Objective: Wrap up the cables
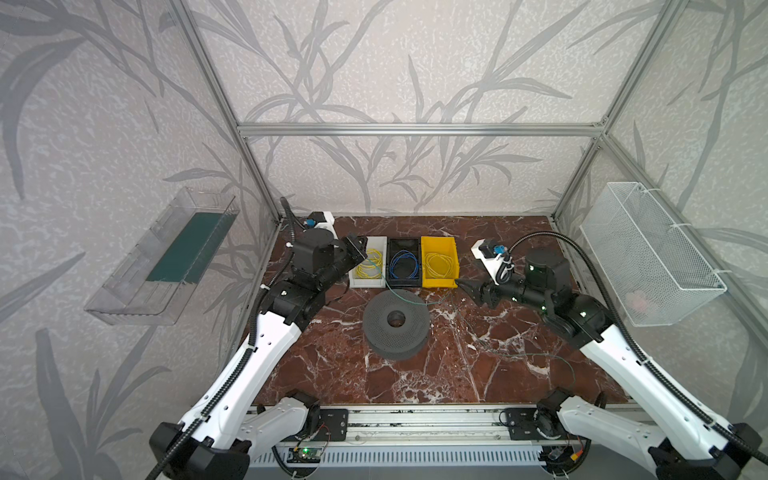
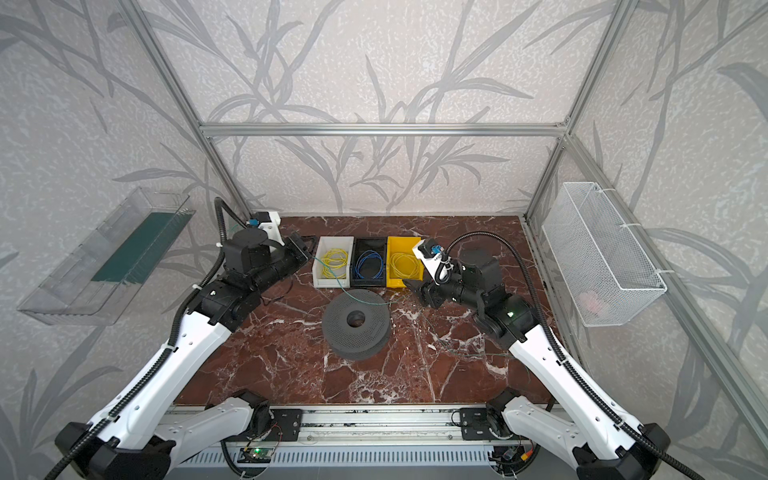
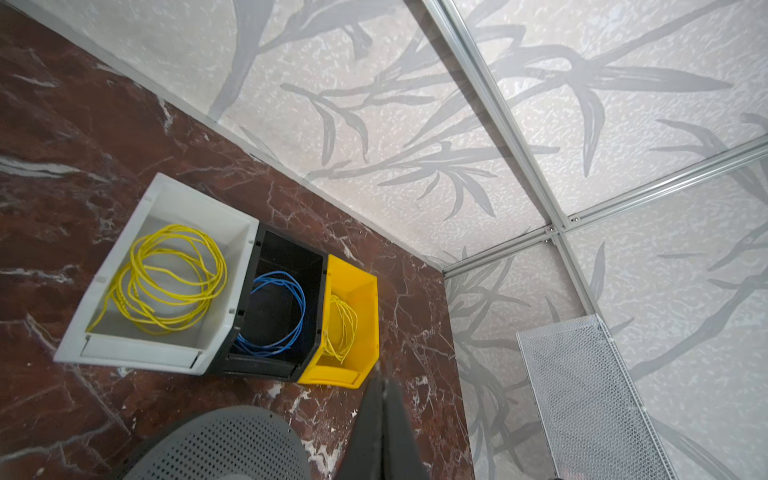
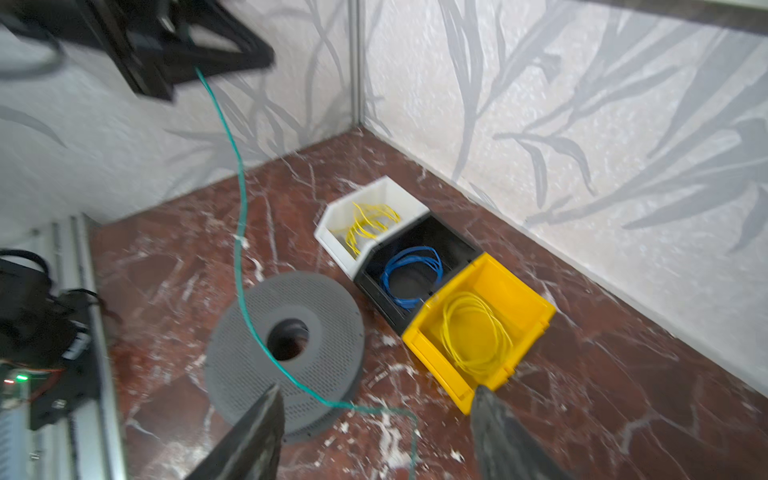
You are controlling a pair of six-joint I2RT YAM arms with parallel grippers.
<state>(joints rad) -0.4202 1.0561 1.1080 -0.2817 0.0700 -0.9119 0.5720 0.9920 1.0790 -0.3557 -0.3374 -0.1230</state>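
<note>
The cables are one thin teal-green wire point(image 1: 411, 299) point(image 2: 365, 302). It hangs from my left gripper point(image 1: 362, 251) point(image 2: 306, 246), slopes down across the grey perforated spool point(image 1: 415, 328) point(image 2: 336, 328) point(image 4: 332, 332), then trails over the marble to the right. In the right wrist view the wire point(image 4: 239, 232) comes out of the left gripper's shut jaws. The left wrist view shows that gripper point(image 3: 380, 374) closed tight, the wire hidden there. My right gripper point(image 1: 459, 283) point(image 2: 409, 284) point(image 4: 376, 390) is open just right of the spool; the wire passes below its fingers untouched.
Behind the spool stand a white bin point(image 1: 365, 284) with a yellow coil, a black bin point(image 1: 405, 284) with a blue coil, and a yellow bin point(image 1: 436, 283) with a yellow coil. A mesh basket point(image 1: 648, 257) hangs on the right wall, a clear tray point(image 1: 162, 257) on the left.
</note>
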